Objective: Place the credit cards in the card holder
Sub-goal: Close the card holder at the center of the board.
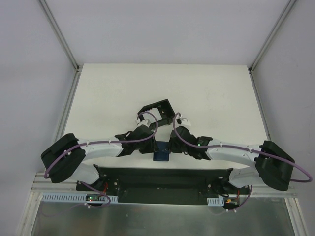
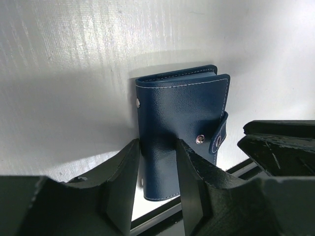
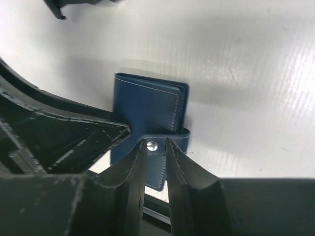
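The card holder [image 1: 161,155] is a small folded wallet of navy, leather-like material with a fine grain, pale stitching along its edges and rounded corners. It sits at the near middle of the matte white table [image 1: 108,93], between the two arms and nearer than the black box frame [image 1: 158,104], an angular open-sided shell through which the table shows. The wallet is folded shut, so what it holds cannot be seen. Its closing strap [image 3: 156,173] is undone, leaving a round metal stud [image 2: 199,139] bare on the cover. The left gripper [image 2: 158,169], made of dull black plastic with wedge-shaped fingers [image 2: 129,169], is partly open and straddles the wallet's left edge. The left finger lies against the wallet's edge and the right one overlaps the cover, but it cannot be told whether they pinch it. The right gripper [image 3: 156,160] has its fingers drawn close together, with the narrow strap's shiny snap showing in the small gap between their tips.
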